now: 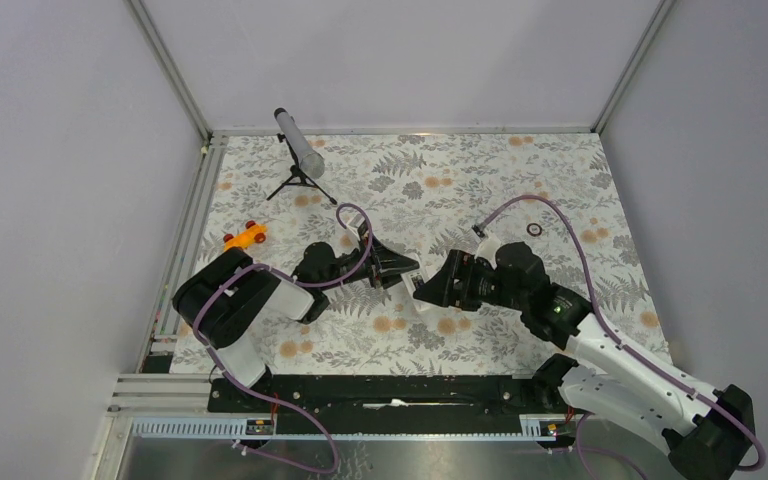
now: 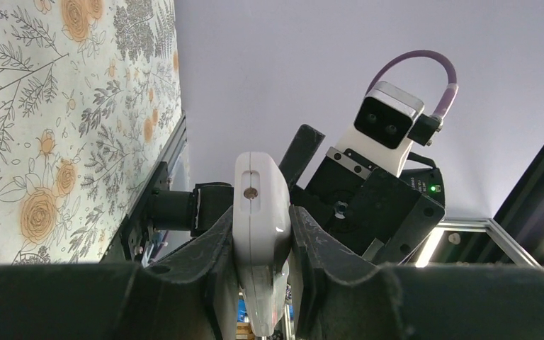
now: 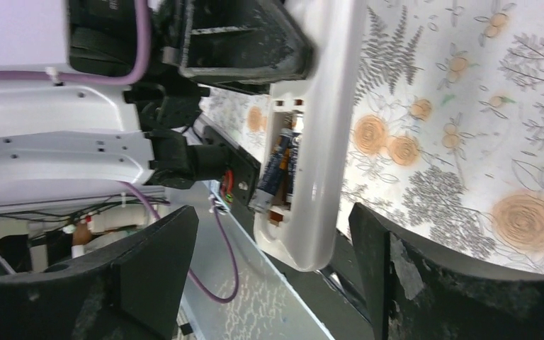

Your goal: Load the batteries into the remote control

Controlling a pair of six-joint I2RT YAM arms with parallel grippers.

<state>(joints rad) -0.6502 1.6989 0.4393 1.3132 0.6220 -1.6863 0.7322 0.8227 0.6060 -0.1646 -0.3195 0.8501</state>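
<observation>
No lettering can be read, not even on the batteries [image 3: 275, 173]

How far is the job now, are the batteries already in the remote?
Done, apparently: both batteries lie in the open compartment of the remote, one seemingly tilted. In hand: the left gripper clamps the remote; the right gripper stands open near it. Remaining: probably pressing the batteries flat; I see no cover.

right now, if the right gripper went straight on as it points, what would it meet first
Most likely the remote control, held by the left gripper, just ahead between the open fingers of the right gripper.
</observation>
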